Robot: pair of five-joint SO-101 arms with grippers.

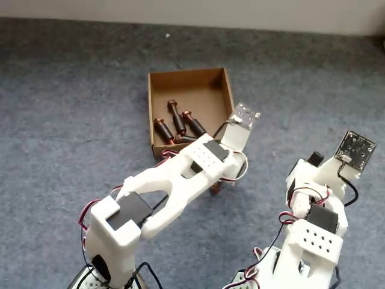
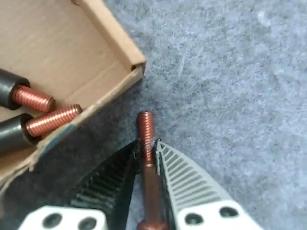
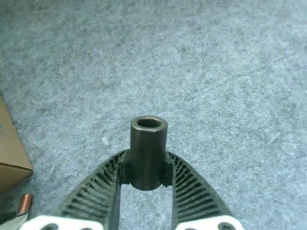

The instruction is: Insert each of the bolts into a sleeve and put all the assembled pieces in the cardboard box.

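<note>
A copper threaded bolt (image 2: 145, 127) is being clamped by left gripper (image 2: 146, 149), dark tubular sleeve (image 3: 147, 148) by right gripper (image 3: 145, 165). Several sleeved bolts (image 1: 178, 124) are being held in cardboard box (image 1: 201, 93).

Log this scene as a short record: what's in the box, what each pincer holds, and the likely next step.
box: at least three assembled pieces inside
left pincer: shut on bolt, just outside the box
right pincer: shut on sleeve, over carpet
next, likely: bolt let go beside the box
</note>
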